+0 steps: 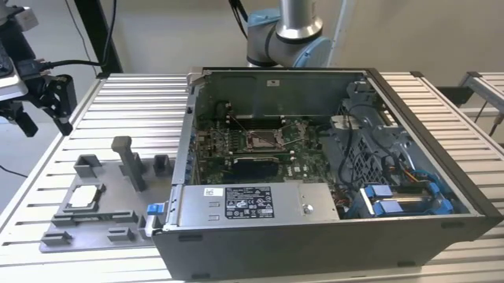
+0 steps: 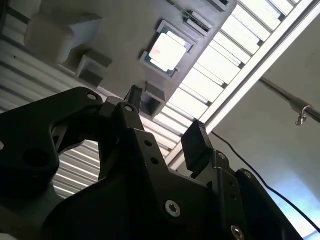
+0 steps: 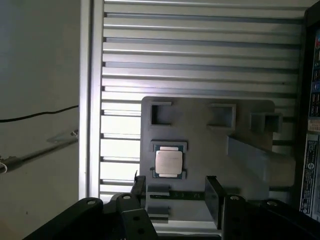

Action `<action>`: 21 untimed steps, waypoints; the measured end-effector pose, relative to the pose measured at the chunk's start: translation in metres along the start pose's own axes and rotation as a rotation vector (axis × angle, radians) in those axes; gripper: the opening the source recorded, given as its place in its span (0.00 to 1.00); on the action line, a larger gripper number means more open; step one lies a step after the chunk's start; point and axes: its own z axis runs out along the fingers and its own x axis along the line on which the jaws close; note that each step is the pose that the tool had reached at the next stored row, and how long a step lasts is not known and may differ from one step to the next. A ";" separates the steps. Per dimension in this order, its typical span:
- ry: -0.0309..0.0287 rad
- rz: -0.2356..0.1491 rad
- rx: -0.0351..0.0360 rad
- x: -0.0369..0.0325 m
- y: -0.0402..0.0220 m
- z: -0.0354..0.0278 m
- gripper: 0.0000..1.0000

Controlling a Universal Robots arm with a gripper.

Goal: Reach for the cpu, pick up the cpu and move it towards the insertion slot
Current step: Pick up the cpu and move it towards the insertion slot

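Observation:
The cpu (image 1: 85, 197) is a small pale square plate lying flat in a recess of the grey fixture plate (image 1: 87, 230), at the exterior view's left. My gripper (image 1: 45, 124) hangs well above the table's left edge, apart from the cpu, open and holding nothing. In both wrist views the cpu (image 2: 165, 51) (image 3: 168, 162) lies beyond the two black fingers of the open gripper (image 2: 165, 112) (image 3: 174, 184). The insertion slot (image 1: 261, 139), a square socket with a shiny metal frame, sits on the green board inside the open computer case (image 1: 331, 236).
Grey upright fixture blocks (image 1: 130, 162) stand on the plate between the cpu and the case wall. The case walls rise above the slatted metal table (image 1: 134, 106). Cables and blue parts (image 1: 393, 200) crowd the case's right side. The arm's base (image 1: 287, 35) stands behind the case.

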 end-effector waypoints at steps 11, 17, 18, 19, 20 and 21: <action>0.0000 0.004 -0.0001 0.0003 -0.0003 0.0199 1.00; -0.0008 0.004 -0.0009 0.0003 -0.0010 0.0309 1.00; -0.0009 0.004 -0.0010 0.0003 -0.0013 0.0327 1.00; -0.0009 0.004 -0.0010 0.0003 -0.0015 0.0346 1.00; -0.0009 0.004 -0.0010 0.0004 -0.0016 0.0363 1.00; -0.0010 0.004 -0.0010 0.0004 -0.0016 0.0381 1.00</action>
